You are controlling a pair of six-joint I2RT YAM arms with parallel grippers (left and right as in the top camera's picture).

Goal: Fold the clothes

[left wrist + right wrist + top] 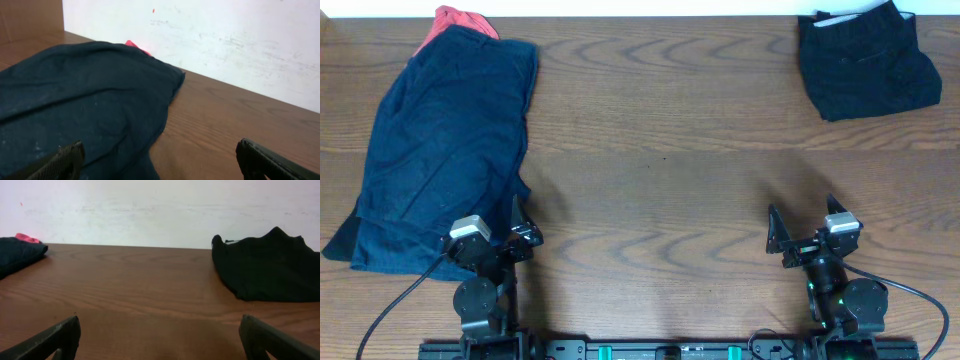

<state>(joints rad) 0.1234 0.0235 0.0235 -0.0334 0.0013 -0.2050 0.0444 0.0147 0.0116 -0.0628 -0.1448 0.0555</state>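
Note:
A pile of dark navy-blue clothes (440, 150) lies spread out at the table's left, also in the left wrist view (85, 105). A black folded garment (865, 62) lies at the far right corner, also in the right wrist view (270, 270). My left gripper (515, 235) is open and empty at the pile's near right edge; its left finger hangs over the cloth (160, 162). My right gripper (800, 235) is open and empty over bare wood near the front (160, 337), well short of the black garment.
A red-pink cloth (460, 20) pokes out from under the navy pile at the far left edge, also in the left wrist view (137, 47). A white wall (160, 205) stands behind the wooden table (660, 170).

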